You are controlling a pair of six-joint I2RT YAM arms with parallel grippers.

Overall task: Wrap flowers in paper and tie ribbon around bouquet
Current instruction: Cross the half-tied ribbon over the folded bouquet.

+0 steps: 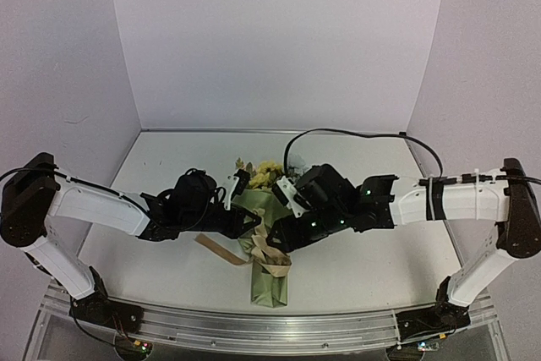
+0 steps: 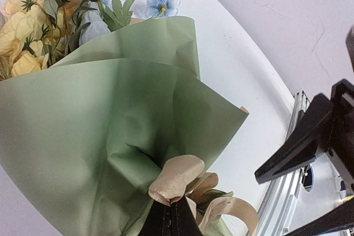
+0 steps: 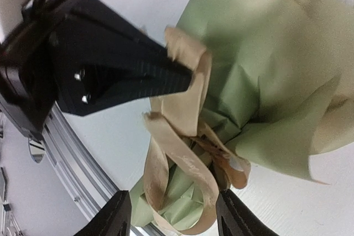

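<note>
The bouquet lies mid-table: yellow and pale blue flowers [image 1: 262, 173] [image 2: 33, 26] stick out of a cone of olive-green paper [image 1: 270, 281] [image 2: 110, 125] [image 3: 265, 53]. A tan ribbon [image 1: 267, 253] [image 2: 178, 176] [image 3: 185, 136] is looped around the cone's narrow part, with one tail [image 1: 215, 248] trailing left. My left gripper [image 1: 252, 222] [image 2: 170, 203] is shut on a ribbon loop; its black fingers [image 3: 138, 75] show pinching it in the right wrist view. My right gripper [image 1: 273, 238] [image 3: 174, 219] is open, its fingers standing either side of another hanging ribbon loop.
An aluminium rail [image 1: 254, 327] [image 2: 279, 203] runs along the table's near edge, close to the cone's bottom end. White backdrop walls enclose the table at the back and sides. A black cable [image 1: 338, 131] arcs over the right arm.
</note>
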